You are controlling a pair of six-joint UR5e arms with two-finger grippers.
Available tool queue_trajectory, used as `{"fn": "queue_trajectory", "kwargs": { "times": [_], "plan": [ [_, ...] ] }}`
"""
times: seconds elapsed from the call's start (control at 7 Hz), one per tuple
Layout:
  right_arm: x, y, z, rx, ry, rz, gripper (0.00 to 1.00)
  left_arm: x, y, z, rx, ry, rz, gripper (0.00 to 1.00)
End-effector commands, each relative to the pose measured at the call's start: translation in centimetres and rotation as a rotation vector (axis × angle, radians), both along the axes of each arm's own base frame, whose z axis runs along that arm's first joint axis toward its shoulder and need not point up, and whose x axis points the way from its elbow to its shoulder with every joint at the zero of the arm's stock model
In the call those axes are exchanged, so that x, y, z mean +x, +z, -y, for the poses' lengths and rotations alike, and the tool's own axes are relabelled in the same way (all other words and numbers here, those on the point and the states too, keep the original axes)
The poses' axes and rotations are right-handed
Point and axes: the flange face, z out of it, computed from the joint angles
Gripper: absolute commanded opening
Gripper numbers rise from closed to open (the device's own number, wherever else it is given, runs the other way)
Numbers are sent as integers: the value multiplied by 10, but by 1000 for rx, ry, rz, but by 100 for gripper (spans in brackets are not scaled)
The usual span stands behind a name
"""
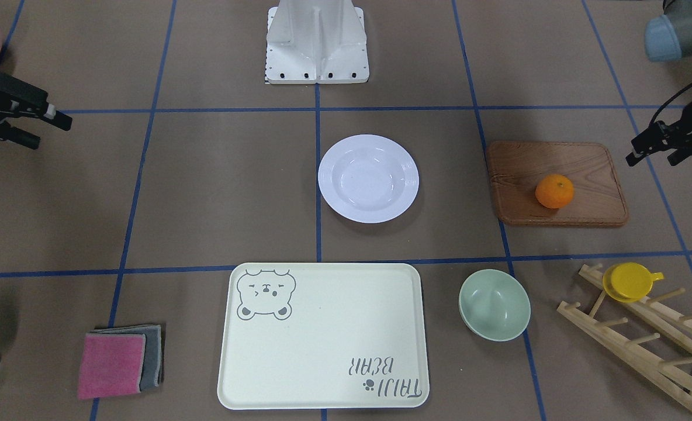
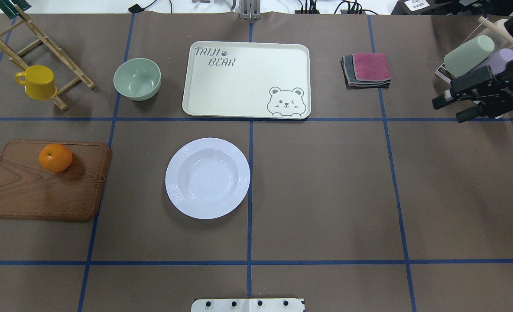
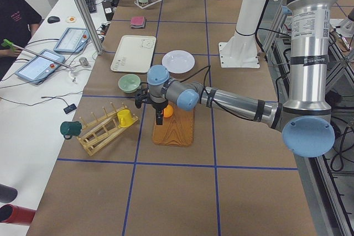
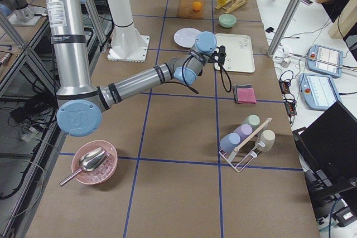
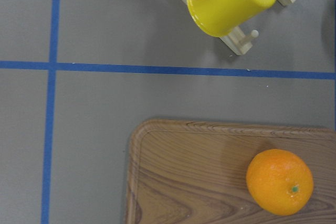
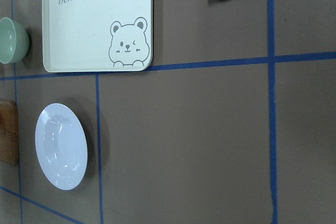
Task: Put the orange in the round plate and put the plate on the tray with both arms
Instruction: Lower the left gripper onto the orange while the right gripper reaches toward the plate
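Note:
The orange [image 1: 554, 191] rests on a brown wooden board [image 1: 591, 166], also seen from the left wrist camera [image 5: 280, 181]. The white round plate [image 1: 335, 175] lies empty mid-table, between the robot base and the cream bear tray [image 1: 322, 336], which is empty too. My left gripper [image 1: 635, 151] hovers just beyond the board's outer end, open and holding nothing. My right gripper [image 2: 448, 110] hangs open at the opposite table edge, far from the plate [image 2: 207, 177] and the tray [image 2: 245, 80].
A pale-green bowl [image 1: 494, 304] stands beside the tray. A yellow cup [image 1: 629, 282] hangs on a wooden drying rack [image 1: 644, 333]. Folded pink and grey cloths [image 1: 118, 359] lie on the tray's other side. The white robot base [image 1: 317, 41] is behind the plate.

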Motion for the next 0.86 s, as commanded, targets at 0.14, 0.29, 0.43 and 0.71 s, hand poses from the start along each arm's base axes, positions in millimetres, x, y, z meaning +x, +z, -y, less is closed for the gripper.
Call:
{"fn": "queue_trajectory", "kwargs": {
  "times": [0.14,0.29,0.43,0.71],
  "plan": [
    [-155,-59,-55,-90,128,268,100,64,-23,2,-60,-26,-33,99],
    [-162,-60,-59,-85,119,273,100,93,-19,0,-67,-25,5,99],
    [-168,-61,-65,-87,105,276,100,106,-10,1,-75,-21,24,99],
    [-182,-63,-74,-81,123,282,100,132,3,11,-91,-40,0,99]
  ]
}}
